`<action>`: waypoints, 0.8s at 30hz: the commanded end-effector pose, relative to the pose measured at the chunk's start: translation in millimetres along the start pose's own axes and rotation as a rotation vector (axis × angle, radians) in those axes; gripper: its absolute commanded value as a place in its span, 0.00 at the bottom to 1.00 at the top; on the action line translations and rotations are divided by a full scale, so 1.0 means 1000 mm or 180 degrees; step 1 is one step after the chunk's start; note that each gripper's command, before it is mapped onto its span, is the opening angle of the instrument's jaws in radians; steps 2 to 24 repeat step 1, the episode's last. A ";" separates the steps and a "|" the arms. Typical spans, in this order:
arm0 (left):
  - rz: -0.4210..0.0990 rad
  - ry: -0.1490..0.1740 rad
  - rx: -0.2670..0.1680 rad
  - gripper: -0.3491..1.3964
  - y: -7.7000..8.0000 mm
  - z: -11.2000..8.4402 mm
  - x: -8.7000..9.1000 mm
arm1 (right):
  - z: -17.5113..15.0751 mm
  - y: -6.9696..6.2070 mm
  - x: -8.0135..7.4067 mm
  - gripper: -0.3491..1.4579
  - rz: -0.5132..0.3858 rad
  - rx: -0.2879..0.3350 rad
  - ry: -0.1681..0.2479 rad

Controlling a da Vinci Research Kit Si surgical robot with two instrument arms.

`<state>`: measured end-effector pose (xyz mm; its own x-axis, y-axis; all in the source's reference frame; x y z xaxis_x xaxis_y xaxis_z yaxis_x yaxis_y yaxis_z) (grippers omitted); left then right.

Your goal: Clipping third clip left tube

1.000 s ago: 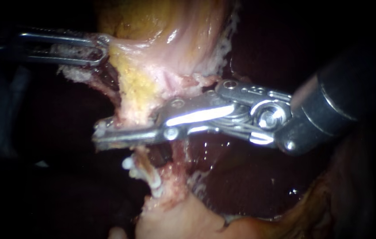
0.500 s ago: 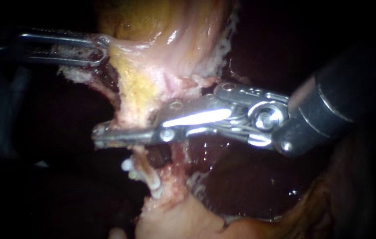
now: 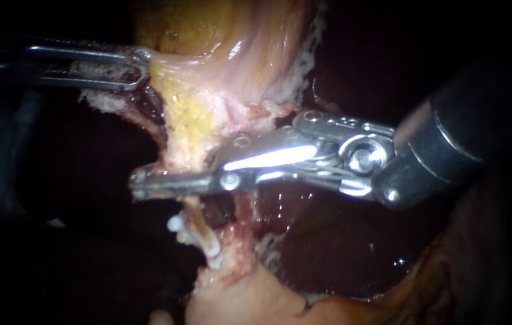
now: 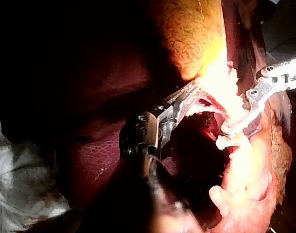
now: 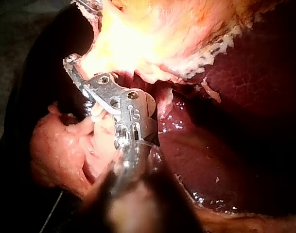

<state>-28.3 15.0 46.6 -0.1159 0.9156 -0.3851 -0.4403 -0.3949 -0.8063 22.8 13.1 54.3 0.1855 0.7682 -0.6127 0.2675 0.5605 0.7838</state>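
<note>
Step in hand, as I judge it: placing the clip itself, not the approach. In the endoscope view the right instrument comes in from approx. 3 o'clock and lies almost level across the centre. Its long thin jaws are nearly together and lie across the left tube, one jaw on each side, so they look closed on it. The tips stick out a little past the tube toward 9 o'clock. I cannot tell if a clip sits between the jaws, as the metal hides that place. Just under the jaws, toward 6 o'clock, white clips are already on the same tube, close to each other. I cannot count them w/ certainty. The left instrument enters from 9 o'clock in the upper part of the view. Its jaws stand a little apart and hold a fold at the edge of the gallbladder, pulling it toward 9–10 o'clock, so the tube is stretched from 12 to 6. Dark liver lies behind, toward 4 o'clock. The right wrist view shows the same: the jaws ahead are pressed into pale tissue, w/ no clear gap. Next move, in my opinion: finish the squeeze, then open the jaws fully and draw back straight toward 3 o'clock w/o twisting, while the left instrument holds its tension. Risk: the tips catch the lower clips or tear the thin tube.
</note>
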 end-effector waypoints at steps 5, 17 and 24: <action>-0.0001 0.0001 0.0001 0.00 0.0000 0.0000 0.0000 | 0.0000 0.0000 0.0000 0.00 -0.0001 0.0000 0.0001; -0.0001 0.0001 0.0001 0.00 0.0000 0.0000 0.0000 | 0.0000 0.0000 0.0000 0.00 -0.0001 0.0000 0.0001; -0.0001 0.0001 0.0001 0.00 0.0000 0.0000 0.0000 | 0.0000 0.0000 0.0000 0.00 -0.0001 0.0000 0.0001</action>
